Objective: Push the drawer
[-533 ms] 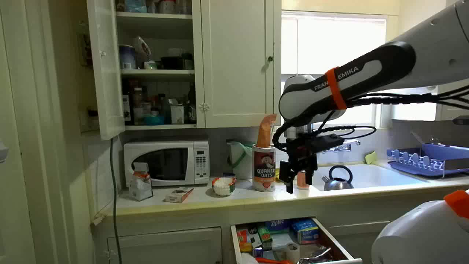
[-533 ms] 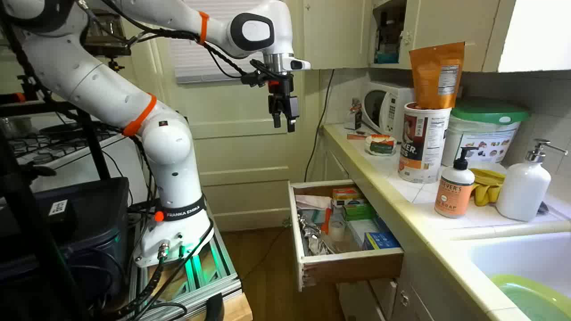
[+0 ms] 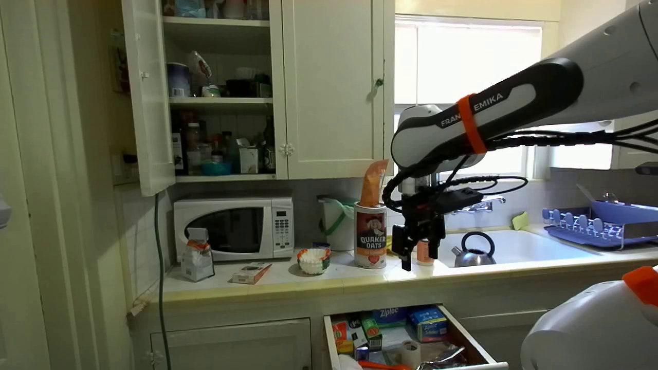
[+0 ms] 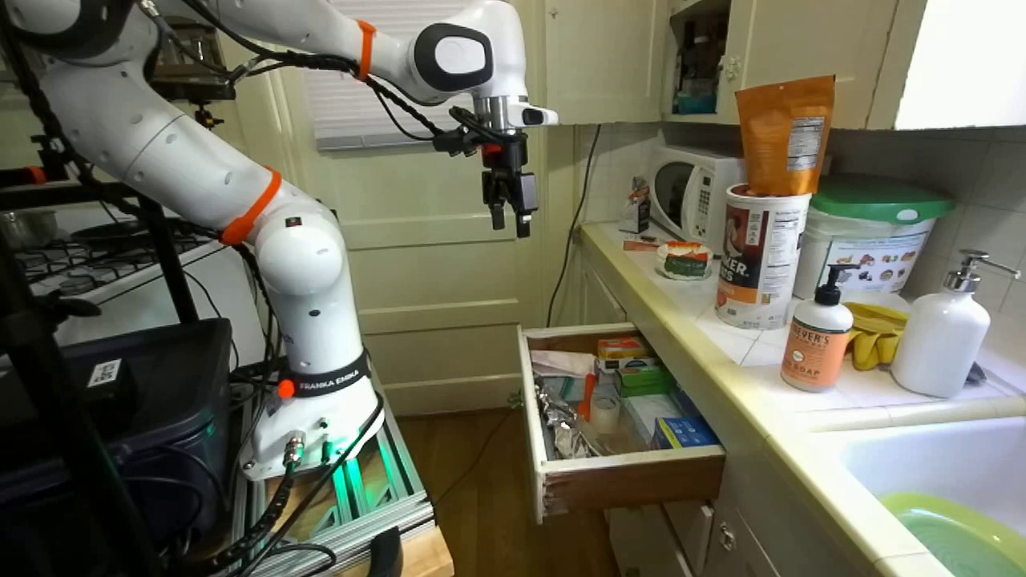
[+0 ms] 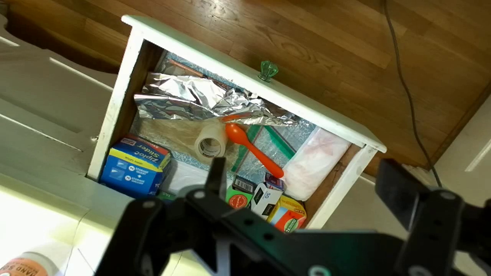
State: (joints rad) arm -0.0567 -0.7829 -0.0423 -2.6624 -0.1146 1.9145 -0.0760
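White drawer (image 5: 116,103) stands open with our hand (image 5: 304,172) spread higher up; we should descend outside its front (image 5: 307,109), then push squarely beside the green knob (image 5: 268,71)

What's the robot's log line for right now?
drawer: open | gripper: open, empty, higher than drawer, not touching | push: not done

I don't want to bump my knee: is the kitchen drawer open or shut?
Open. The drawer juts out past the counter edge, and the wrist view looks down on foil and an orange spoon inside.
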